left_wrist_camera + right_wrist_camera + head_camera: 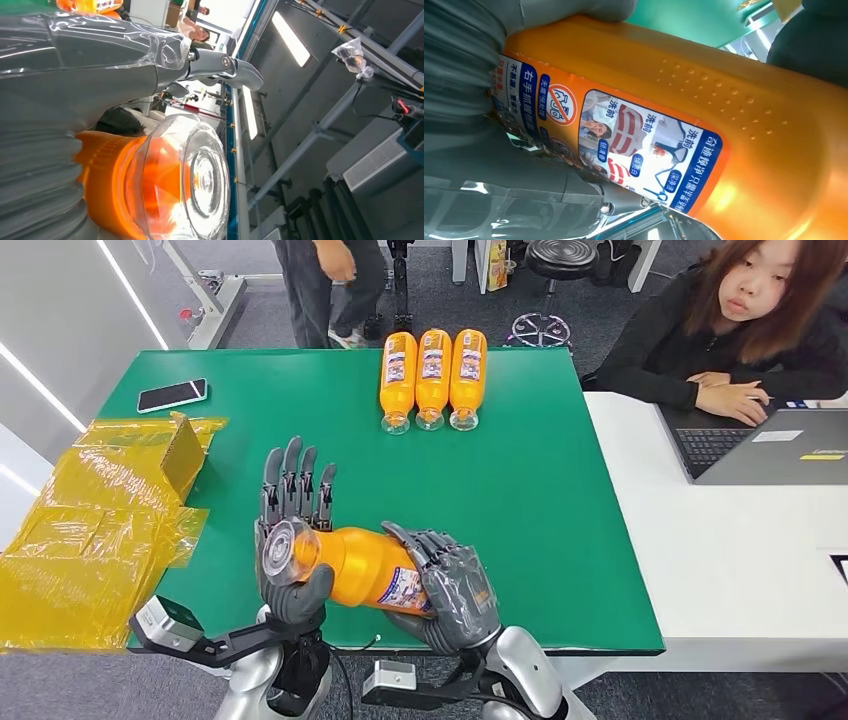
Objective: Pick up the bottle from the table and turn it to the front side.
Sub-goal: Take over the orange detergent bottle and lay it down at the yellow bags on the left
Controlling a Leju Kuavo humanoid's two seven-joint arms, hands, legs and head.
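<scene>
Bottle point(365, 565) lies gripped by the right robot hand, the left point(290, 540) open at its cap end, over the green tabletop point(560, 540); three bottles point(433, 375) lie at 12 o'clock.

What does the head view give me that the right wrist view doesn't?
Head view alone: three orange bottles lying side by side at the green table's far edge, a phone, yellow bags, and the left hand at the held bottle's clear cap. Right wrist view alone: the label's printed pictures. Both: the held bottle in the right hand.
</scene>
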